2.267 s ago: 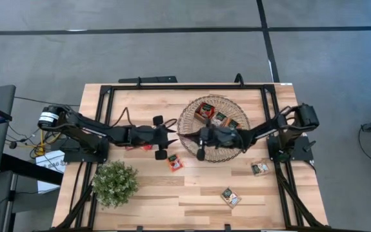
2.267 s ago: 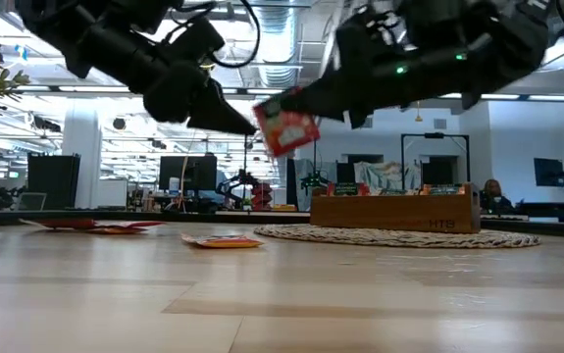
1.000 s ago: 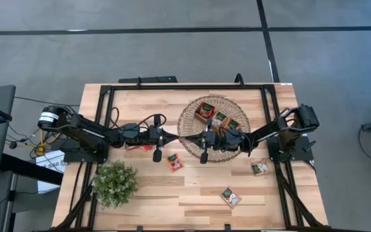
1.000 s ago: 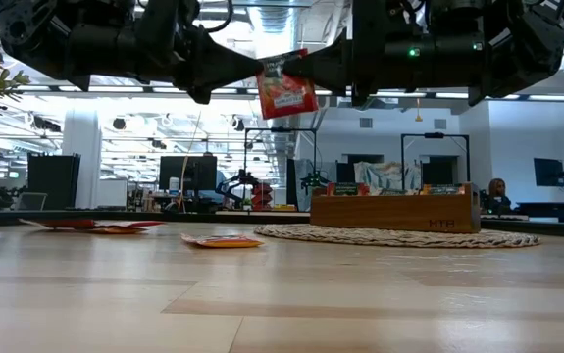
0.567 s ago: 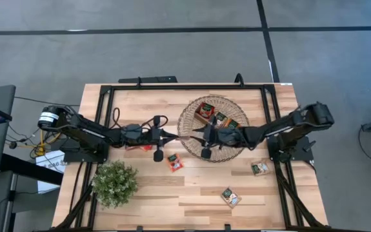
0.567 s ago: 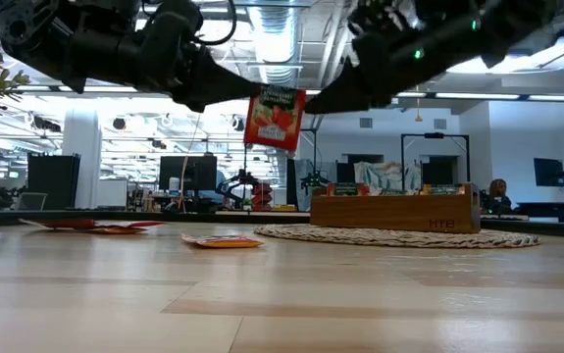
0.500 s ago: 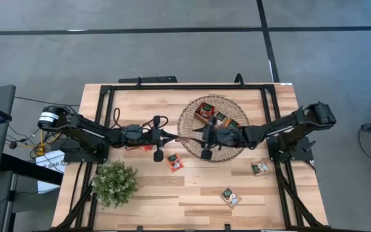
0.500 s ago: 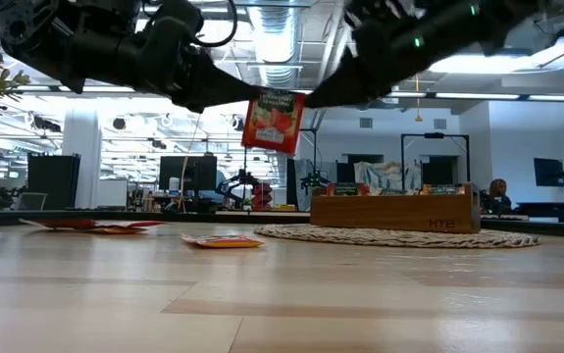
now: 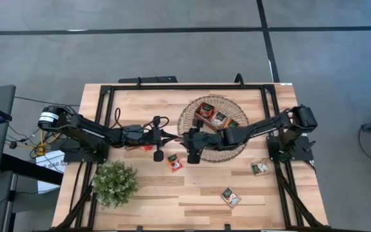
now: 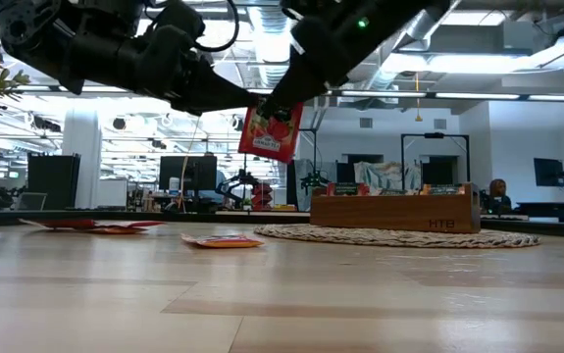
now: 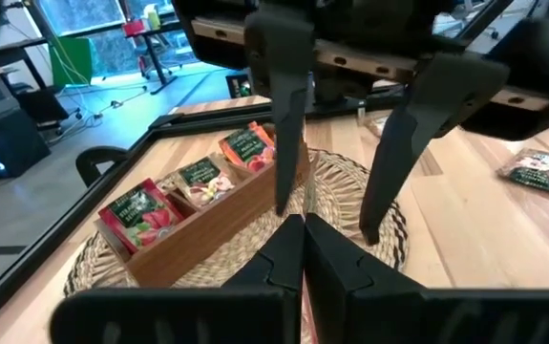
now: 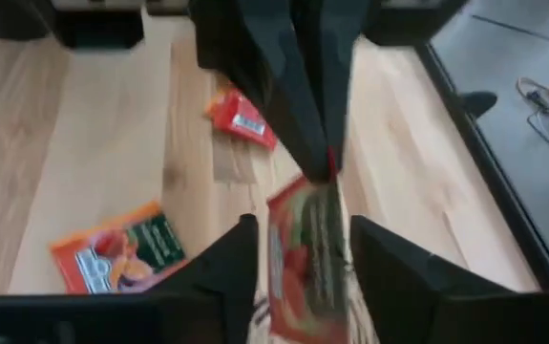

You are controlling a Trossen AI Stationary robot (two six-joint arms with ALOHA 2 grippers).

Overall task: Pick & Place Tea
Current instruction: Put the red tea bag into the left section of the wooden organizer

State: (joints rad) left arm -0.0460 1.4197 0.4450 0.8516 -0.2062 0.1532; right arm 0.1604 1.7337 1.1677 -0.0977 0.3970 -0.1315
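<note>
A red tea sachet (image 10: 270, 132) hangs in the air over the table's middle, below my left gripper (image 10: 252, 101), which is shut on it. My right gripper (image 12: 303, 229) is open. Its two fingers stand on either side of the sachet (image 12: 307, 253), and I cannot see them touching it. In the high view the two grippers meet tip to tip, the left (image 9: 172, 136) and the right (image 9: 184, 138), beside the woven mat (image 9: 188, 116). A wooden tray (image 9: 214, 119) on the mat holds more sachets. My left gripper pinches the sachet's top edge (image 12: 322, 191) between its two shut fingers (image 11: 284, 253). The fingers come nearly level from the table's left. The sachet hangs below them, a little tilted and clear of the table.
Loose sachets lie on the table: an orange one (image 9: 174, 162) just near of the grippers, two at the right (image 9: 259, 168) (image 9: 230, 196), and a red one (image 9: 133, 147) under my left arm. A potted plant (image 9: 115, 182) stands near left.
A second ago both grippers were shut on the sachet, held high between them. My right gripper has opened and let go, tipped downward and gone toward the table's left. The sachet has swung down and now hangs from my left gripper alone.
</note>
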